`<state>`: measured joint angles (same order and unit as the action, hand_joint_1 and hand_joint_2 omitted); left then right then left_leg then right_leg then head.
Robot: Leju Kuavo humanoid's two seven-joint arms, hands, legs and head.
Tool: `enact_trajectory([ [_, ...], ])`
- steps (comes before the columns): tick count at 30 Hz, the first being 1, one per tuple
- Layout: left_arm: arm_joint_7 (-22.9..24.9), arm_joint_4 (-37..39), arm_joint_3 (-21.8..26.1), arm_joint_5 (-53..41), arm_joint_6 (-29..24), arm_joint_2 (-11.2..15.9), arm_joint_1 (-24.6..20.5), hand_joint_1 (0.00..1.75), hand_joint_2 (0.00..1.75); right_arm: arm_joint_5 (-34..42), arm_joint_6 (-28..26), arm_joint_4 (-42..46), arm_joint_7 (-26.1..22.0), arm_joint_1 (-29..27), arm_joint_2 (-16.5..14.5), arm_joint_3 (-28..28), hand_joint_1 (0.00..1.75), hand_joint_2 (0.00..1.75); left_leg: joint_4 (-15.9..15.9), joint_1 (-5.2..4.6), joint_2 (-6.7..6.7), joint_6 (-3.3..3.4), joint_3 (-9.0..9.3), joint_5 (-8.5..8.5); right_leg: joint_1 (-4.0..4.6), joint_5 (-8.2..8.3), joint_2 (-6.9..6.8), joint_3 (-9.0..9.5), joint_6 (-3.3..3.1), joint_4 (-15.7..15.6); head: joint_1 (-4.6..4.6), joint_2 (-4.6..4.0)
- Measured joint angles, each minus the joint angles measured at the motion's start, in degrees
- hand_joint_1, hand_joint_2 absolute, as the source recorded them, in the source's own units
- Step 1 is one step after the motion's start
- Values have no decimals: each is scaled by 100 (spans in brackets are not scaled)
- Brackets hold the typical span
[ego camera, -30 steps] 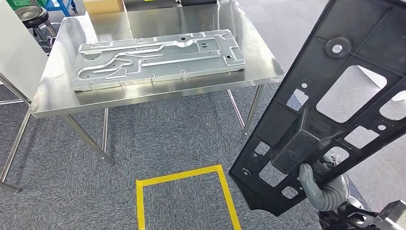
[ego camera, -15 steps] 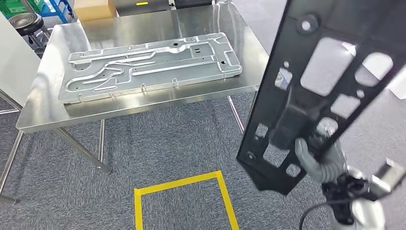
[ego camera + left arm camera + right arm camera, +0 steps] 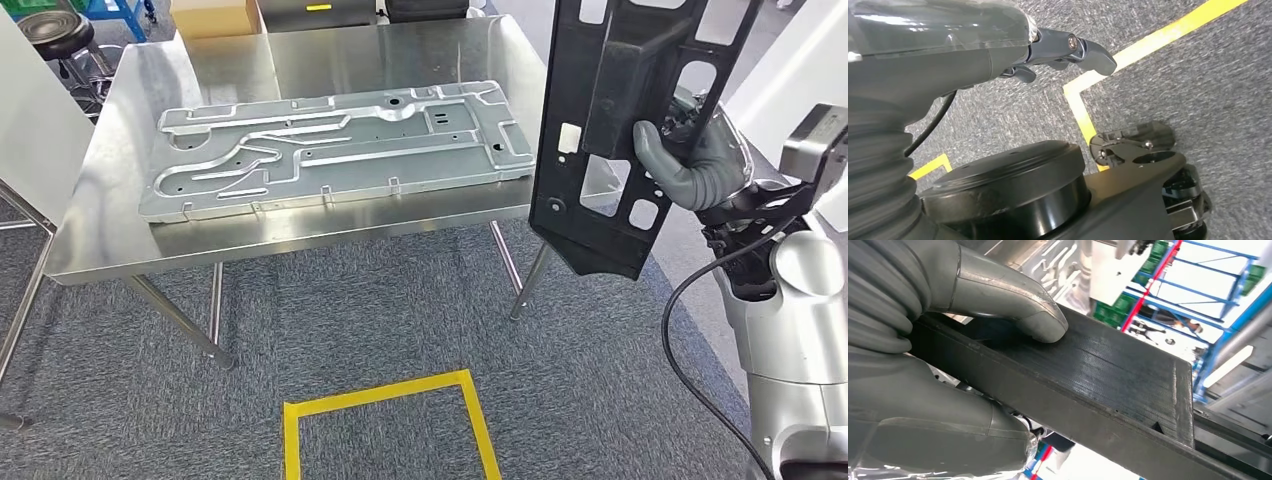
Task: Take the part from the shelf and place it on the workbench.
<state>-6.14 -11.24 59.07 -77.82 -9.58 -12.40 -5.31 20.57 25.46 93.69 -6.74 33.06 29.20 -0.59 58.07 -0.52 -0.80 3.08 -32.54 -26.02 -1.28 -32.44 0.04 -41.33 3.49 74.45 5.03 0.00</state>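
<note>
Black plastic, ribbed and pierced with cutouts: that is the part (image 3: 620, 130) you see held nearly upright in the head view, just past the right end of the steel workbench (image 3: 110, 225) and above the grey carpet (image 3: 360, 300). Your robot's right hand (image 3: 690, 165) grips it by a raised rib, the grey thumb wrapped over the front face. From the right wrist view, the right hand (image 3: 923, 340) clamps that rib from both sides, the thumb pressing its broad dark face (image 3: 1118, 375). The part's lower edge hangs free beside the workbench's right front leg, not touching the tabletop.

On the workbench lies a long stamped metal panel (image 3: 330, 145), flat and running most of the table's width. A cardboard box (image 3: 212, 15) sits at the far edge, and a black stool (image 3: 50, 30) stands beyond the far left corner. Yellow tape (image 3: 385, 395) marks a square on the carpet in front of the bench.

Look to the left wrist view for the left hand (image 3: 1058, 50): its dark fingers (image 3: 1093, 52) are loosely spread and carry nothing, above the carpet and tape.
</note>
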Motion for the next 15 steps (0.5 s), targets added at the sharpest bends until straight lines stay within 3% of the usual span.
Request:
enact_trajectory([
  [1, -1, 0, -7, -3, 1, -2, 4, 0, 175, 35, -17, -62, 4, 38, 51, -44, 175, 175, 0, -5, -22, -1, 72, -52, 3, 260, 0, -4, -15, -209, 0, 0],
  [3, -3, 2, -17, -8, 4, -11, 15, 0, 175, 115, -72, -184, 3, 157, 156, -126, 175, 175, 0, -26, -52, -17, 219, -165, 39, 853, -1, 203, -89, -981, 0, 0],
  [4, -5, 3, -21, -7, 4, -19, 19, 0, 175, 146, -106, -241, -5, 214, 203, -165, 175, 175, 1, -37, -62, -37, 264, -214, 63, 1014, -4, 320, -137, -1315, 0, 0],
  [5, -7, 4, -23, -3, 5, -26, 22, 0, 175, 165, -135, -290, -16, 250, 245, -200, 175, 175, -3, -39, -66, -62, 287, -251, 89, 1064, -6, 394, -179, -1513, 0, 0],
  [7, -9, 5, -23, 6, 7, -34, 23, 0, 175, 177, -170, -356, -36, 262, 312, -258, 175, 175, -38, -32, -68, -119, 303, -296, 110, 980, 0, 450, -241, -1627, 0, 0],
  [10, -11, 0, -26, 13, 0, -31, 14, 0, 175, 180, -176, -422, -57, 266, 393, -308, 175, 175, 112, -45, -30, -206, 281, -444, 32, 924, -10, 607, -300, -1773, 4, 0],
  [11, -14, -2, -26, 25, -4, -28, 12, 0, 175, 186, -173, -445, -64, 284, 405, -323, 175, 175, 378, -33, -18, -239, 144, -554, 8, 902, -19, 672, -314, -1816, 5, 0],
  [13, -34, -2, -23, 74, -14, -27, 4, 0, 175, 206, -161, -540, -75, 366, 409, -401, 175, 175, 1164, 18, -6, -303, -346, -792, 5, 839, -24, 751, -326, -1834, 7, 0],
  [14, -47, -2, -21, 99, -22, -26, -8, 0, 175, 215, -156, -616, -78, 423, 409, -469, 175, 175, 1480, 42, -3, -332, -579, -832, 0, 798, -22, 792, -317, -1833, 7, 0],
  [15, -58, -2, -19, 115, -32, -26, -19, 0, 175, 214, -157, -699, -82, 484, 409, -547, 175, 175, 1624, 63, 3, -358, -731, -768, -8, 754, -20, 844, -304, -1830, 7, 0],
])
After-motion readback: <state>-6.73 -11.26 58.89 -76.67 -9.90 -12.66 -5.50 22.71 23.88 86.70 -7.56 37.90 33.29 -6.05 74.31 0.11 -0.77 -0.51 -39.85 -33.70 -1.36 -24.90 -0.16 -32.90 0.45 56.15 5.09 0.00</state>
